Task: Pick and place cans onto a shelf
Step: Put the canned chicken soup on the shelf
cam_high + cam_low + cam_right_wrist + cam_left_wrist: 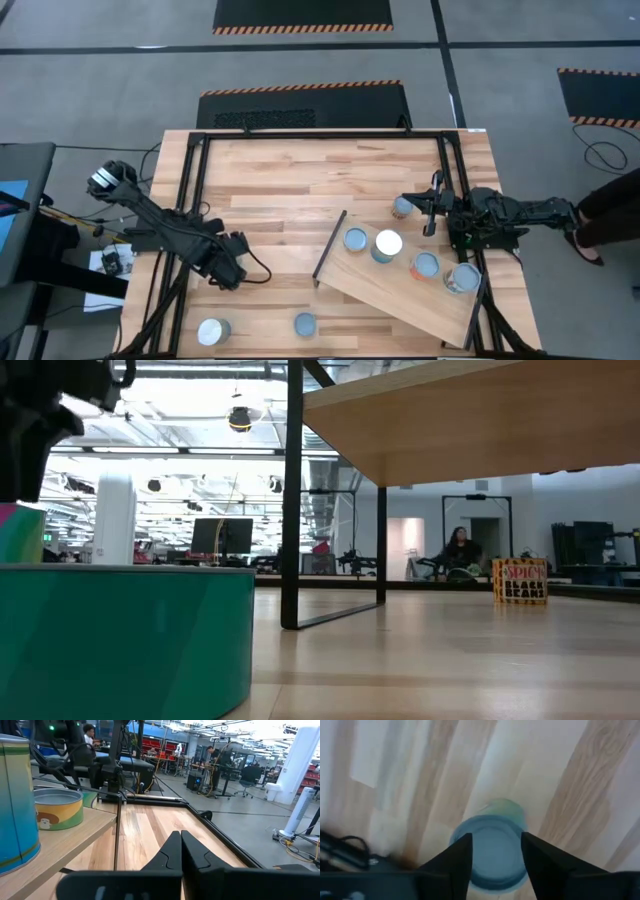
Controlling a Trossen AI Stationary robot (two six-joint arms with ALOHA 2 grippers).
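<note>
In your left wrist view everything's pretty smeared: the blue-topped can (492, 851) under the left gripper (495, 857) runs behind the fingers, so you can't read its label, and the cable clutter at the edge is just a blur.

Low view has its lower left corner eaten by a teal can (120, 640) cut off by the frame, and the shelf (470, 420) only shows its underside there, so you can't see what sits on it.

Right wrist view chops the tall blue can (17, 800) at the frame edge.

From above, you can't read the labels on the shelf's cans.
</note>
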